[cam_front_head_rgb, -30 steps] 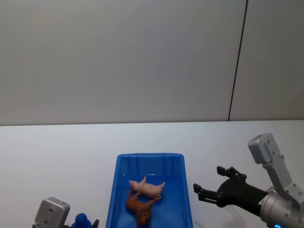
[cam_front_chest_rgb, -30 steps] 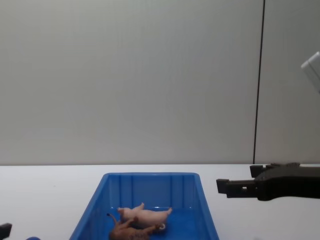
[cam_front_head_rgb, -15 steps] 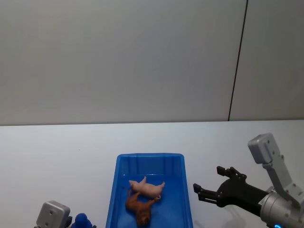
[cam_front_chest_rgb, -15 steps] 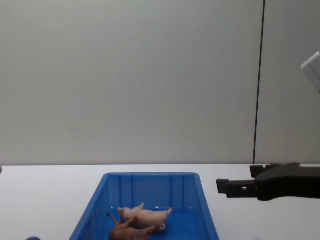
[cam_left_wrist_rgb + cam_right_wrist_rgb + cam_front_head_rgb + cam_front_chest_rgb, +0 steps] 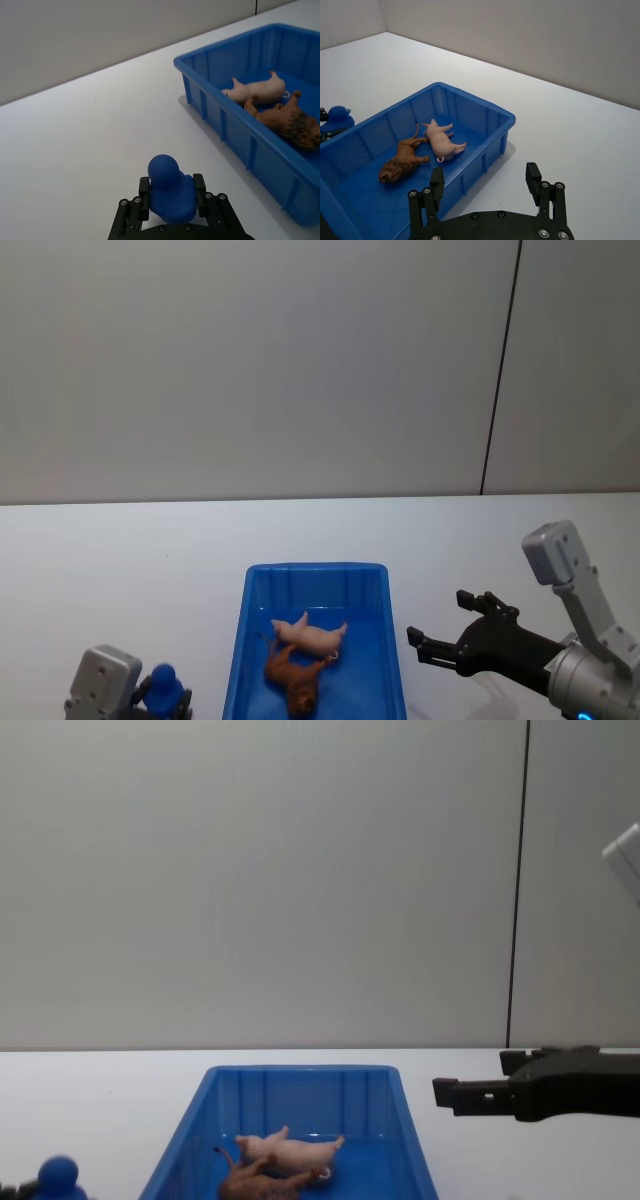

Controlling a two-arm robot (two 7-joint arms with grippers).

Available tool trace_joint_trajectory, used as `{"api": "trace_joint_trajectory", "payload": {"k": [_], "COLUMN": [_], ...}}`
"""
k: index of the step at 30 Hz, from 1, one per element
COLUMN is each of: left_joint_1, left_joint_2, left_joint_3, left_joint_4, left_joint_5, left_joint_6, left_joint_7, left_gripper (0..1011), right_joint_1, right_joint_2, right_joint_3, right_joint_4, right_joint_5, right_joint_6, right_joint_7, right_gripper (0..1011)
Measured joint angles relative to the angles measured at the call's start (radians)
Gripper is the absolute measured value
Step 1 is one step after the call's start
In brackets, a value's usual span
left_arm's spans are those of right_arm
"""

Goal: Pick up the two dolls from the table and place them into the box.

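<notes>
Both dolls lie on their sides inside the blue box [image 5: 315,567]: the pale pink pig [image 5: 312,636] and, just nearer me, the brown maned animal [image 5: 293,678]. They also show in the wrist views, pig [image 5: 441,143] and brown animal [image 5: 402,161], pig [image 5: 255,90] and brown animal [image 5: 287,117]. My right gripper [image 5: 437,618] hovers open, with nothing in it, just right of the box. My left gripper [image 5: 171,186] is left of the box, shut on a smooth blue toy duck.
The white table [image 5: 120,550] stretches wide around the box, with a grey wall behind. The blue duck [image 5: 58,1175] shows at the lower left of the chest view, the box [image 5: 300,1072] at the middle, the right gripper [image 5: 475,1078] beside it.
My left gripper has come up a little with the blue duck, which now shows in the chest view. The right gripper and both dolls have not moved.
</notes>
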Motion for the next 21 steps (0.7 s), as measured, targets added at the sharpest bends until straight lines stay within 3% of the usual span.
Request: {"api": "trace_joint_trajectory", "payload": {"k": [13, 18, 21], "left_joint_1": [-0.07, -0.124, -0.159], "left_joint_2": [-0.029, -0.066, -0.093], "left_joint_3": [-0.015, -0.01, -0.002], "left_joint_4": [-0.035, -0.028, -0.015], "left_joint_5": [0.085, 0.13, 0.157], "left_joint_6": [-0.04, -0.056, -0.068], "left_joint_7": [-0.042, -0.087, -0.118], "left_gripper": [440, 411, 464], "right_joint_1": [0.0, 0.0, 0.0], "right_joint_2": [0.0, 0.0, 0.0], "right_joint_3": [0.0, 0.0, 0.0], "right_joint_4": [0.0, 0.0, 0.0], "right_joint_5": [0.0, 0.0, 0.0], "right_joint_6": [0.0, 0.0, 0.0], "right_joint_7": [0.0, 0.0, 0.0], "right_gripper": [1003, 1003, 1003]}}
